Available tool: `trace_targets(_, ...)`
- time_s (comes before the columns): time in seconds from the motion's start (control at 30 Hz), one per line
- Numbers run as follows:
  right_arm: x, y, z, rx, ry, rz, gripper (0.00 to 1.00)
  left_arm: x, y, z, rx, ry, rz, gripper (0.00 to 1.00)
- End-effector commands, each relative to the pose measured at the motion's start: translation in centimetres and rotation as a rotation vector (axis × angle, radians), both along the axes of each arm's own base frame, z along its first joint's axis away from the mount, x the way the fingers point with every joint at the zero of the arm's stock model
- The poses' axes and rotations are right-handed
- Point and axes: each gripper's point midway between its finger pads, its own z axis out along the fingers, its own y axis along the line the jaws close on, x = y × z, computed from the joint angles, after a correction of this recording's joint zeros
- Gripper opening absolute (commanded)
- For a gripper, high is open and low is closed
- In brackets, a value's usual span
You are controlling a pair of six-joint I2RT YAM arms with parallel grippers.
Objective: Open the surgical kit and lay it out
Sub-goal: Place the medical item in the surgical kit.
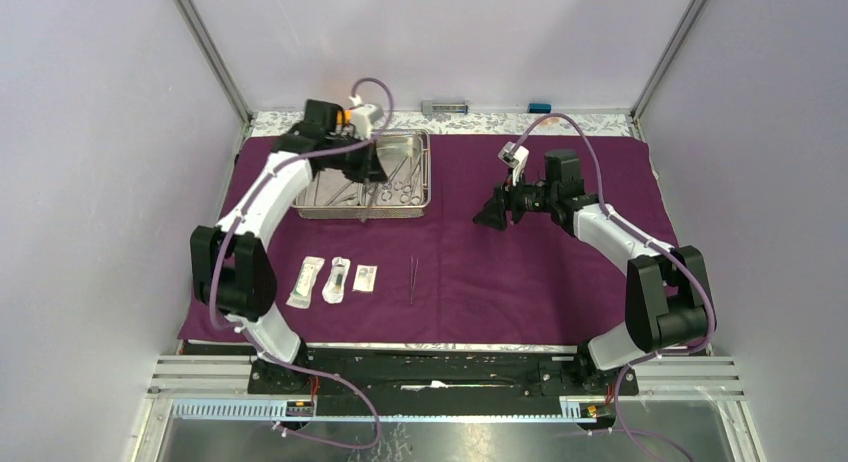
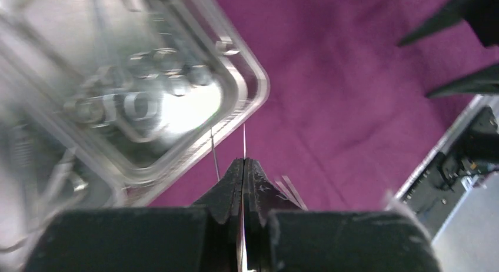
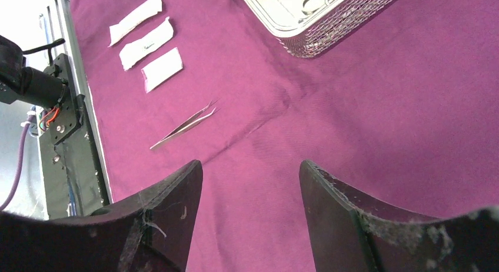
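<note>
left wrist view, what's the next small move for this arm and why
Probably swing toward the near side of the purple cloth: the left fingers are shut on thin tweezers over the steel tray, while three packets and laid-out tweezers already lie in a row there.

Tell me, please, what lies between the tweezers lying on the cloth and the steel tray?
Only bare purple cloth lies between those tweezers and the tray; the right wrist view shows it best.

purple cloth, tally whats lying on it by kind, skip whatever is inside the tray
sealed packets: 3
tweezers: 1
steel tray: 1
total: 5
</note>
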Motion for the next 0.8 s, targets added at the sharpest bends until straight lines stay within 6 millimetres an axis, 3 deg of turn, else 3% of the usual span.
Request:
trace_targets(0.0, 0.7, -0.6, 2.8, 0.011, -0.099, -0.066, 0.69, -2.5, -4.6, 2.1, -0.026, -0.075, 0.011, 0.0)
trace_targets(0.23, 1.6, -4.1, 3.4, -0.128, -0.205, -0.261, 0.71, -7.8, -9.7, 0.6, -0.063, 0.06, 0.041, 0.0)
trace_targets(0.53, -0.2, -8.2, 5.0, -0.162, -0.322, -0.417, 0.76, -13.0, -15.5, -2.0, -0.119, 0.247, 0.083, 0.0)
trace_targets(0.77, -0.2, -10.2, 4.7, -0.131, -0.332, -0.482, 0.77, -14.1, -15.8, -6.4, -0.125, 0.393, 0.171, 0.0)
